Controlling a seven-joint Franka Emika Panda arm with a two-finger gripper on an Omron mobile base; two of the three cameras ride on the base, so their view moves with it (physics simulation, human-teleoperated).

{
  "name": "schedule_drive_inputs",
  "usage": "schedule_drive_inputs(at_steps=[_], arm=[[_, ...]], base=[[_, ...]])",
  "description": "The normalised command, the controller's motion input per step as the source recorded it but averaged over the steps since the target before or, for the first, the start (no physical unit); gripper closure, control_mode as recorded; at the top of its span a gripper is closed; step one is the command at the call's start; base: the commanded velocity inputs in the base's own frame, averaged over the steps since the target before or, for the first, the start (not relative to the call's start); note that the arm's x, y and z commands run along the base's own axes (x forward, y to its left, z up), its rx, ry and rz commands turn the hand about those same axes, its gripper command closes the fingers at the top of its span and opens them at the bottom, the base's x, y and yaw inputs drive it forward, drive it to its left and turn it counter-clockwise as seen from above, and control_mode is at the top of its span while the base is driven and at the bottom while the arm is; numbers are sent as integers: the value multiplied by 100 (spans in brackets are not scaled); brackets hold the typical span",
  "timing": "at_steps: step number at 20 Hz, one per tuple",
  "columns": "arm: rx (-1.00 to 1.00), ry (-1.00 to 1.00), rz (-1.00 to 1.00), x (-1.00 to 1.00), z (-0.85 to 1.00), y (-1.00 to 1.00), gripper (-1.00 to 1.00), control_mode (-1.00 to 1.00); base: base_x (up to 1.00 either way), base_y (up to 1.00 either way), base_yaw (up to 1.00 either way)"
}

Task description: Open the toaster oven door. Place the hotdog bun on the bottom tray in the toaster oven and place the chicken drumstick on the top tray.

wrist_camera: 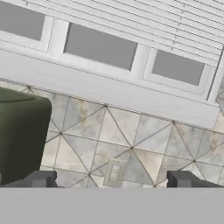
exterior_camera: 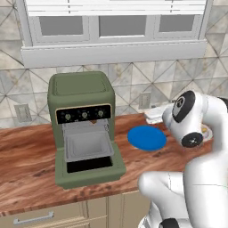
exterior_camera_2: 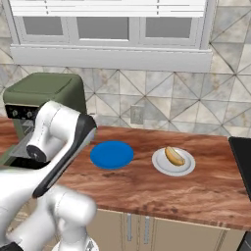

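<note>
The olive-green toaster oven [exterior_camera: 80, 91] stands on the wooden counter, also seen at the left as toaster oven [exterior_camera_2: 44, 90]. The toaster oven door [exterior_camera: 91, 171] lies dropped down flat in front, and a grey tray [exterior_camera: 87, 144] sticks out over it. A small brown shape [exterior_camera: 93, 121] sits just under the control strip; I cannot tell whether it is the chicken drumstick. The hotdog bun [exterior_camera_2: 174, 156] lies on a white plate [exterior_camera_2: 162, 166] to the right. My gripper [wrist_camera: 111, 179] is open and empty, up off the counter and facing the tiled wall, with the oven's side to its left.
An empty blue plate [exterior_camera: 147, 137] lies between the oven and the white plate, also seen as blue plate [exterior_camera_2: 112, 154]. A wall outlet [wrist_camera: 114, 173] is straight ahead of the hand. A dark appliance edge [exterior_camera_2: 242, 162] is at the far right. A window sill runs above.
</note>
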Motion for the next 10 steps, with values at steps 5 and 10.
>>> schedule_drive_inputs(at_steps=[5,10], arm=[[-11,75,-24,71,69,-38,-100,-100],[-2,77,-30,35,28,-91,-100,-100]], base=[[0,0,0],[0,0,0]])
